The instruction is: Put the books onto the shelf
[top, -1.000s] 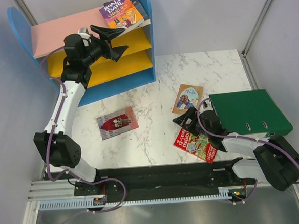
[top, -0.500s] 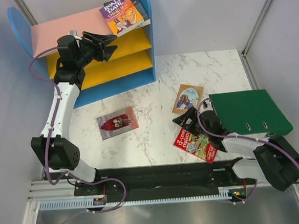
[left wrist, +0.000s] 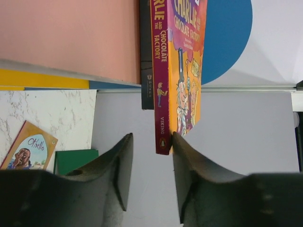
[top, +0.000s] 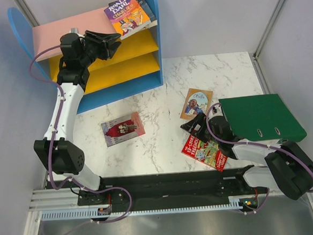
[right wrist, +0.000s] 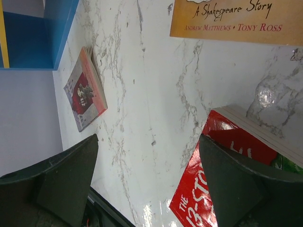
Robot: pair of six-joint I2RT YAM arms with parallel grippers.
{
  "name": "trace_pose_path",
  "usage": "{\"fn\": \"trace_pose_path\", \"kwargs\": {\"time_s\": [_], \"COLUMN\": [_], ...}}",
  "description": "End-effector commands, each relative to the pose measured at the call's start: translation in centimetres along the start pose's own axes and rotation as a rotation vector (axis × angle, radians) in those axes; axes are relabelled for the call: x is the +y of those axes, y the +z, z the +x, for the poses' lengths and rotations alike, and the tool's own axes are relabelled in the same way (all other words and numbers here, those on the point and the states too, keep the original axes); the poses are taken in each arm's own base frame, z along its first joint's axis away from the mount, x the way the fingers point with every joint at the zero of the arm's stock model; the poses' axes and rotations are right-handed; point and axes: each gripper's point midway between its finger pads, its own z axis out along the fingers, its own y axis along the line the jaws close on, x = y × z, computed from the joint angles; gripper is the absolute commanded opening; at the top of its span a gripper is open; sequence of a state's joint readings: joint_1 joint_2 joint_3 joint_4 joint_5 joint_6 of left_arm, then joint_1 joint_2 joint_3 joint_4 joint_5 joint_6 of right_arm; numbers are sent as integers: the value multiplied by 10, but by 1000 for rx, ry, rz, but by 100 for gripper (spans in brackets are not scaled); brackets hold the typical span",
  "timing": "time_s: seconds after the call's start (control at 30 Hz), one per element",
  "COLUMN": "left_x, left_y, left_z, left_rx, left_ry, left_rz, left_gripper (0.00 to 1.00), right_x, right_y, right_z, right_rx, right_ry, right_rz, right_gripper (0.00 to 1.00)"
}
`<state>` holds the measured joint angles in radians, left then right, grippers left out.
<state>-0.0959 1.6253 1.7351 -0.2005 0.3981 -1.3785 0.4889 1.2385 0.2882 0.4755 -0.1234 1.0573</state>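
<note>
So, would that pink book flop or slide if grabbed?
Likely slides: the pink book lies flat on the glossy table. Probably bends a little: it is a thin paperback, pages fanning at one edge. Looks light.

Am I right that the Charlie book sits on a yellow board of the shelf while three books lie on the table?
Not quite: the Charlie book sits on the pink top board, not a yellow one, as the top external view shows. The rest is right.

robot lab cell, white partition walls [top: 219, 16], marble table [top: 223, 75]
</note>
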Motion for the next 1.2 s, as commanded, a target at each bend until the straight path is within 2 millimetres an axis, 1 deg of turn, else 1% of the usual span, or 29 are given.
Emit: {"fn": "trace_pose_path", "kwargs": {"time_s": [0.0,0.13,0.27,0.4,0.5,0.63,0.7,0.97,1.07,1.17], "left_x": [-27,-34,-39,-45,-43,-47,-49,-60,-59,-57], "left_y": [0,4,11,14,18,20,23,34,37,39], "left_z": [-11,-14,-14,-14,-14,-15,-15,-15,-12,-7], "left_rx": [-51,-62,-40,-34,-28,-22,-11,14,21,49], "left_ry": [43,41,49,53,54,60,61,57,57,58], "left_rz": [77,100,117,129,127,138,144,168,164,163], "left_gripper": [37,29,28,24,19,12,11,9,9,15], "right_x": [7,7,7,7,7,5,7,7,6,6], "right_y": [1,1,1,1,1,2,1,2,2,2], "right_z": [-2,-1,-1,-2,-1,-1,-1,-1,0,0], "right_rx": [-7,-5,-4,-6,-4,0,-1,1,2,3], "right_ry": [-17,-18,-18,-16,-17,-17,-18,-19,-18,-19], "right_rz": [-30,-29,-31,-31,-30,-27,-32,-31,-30,-30], "right_gripper": [94,94,94,94,94,94,95,94,95,95]}}
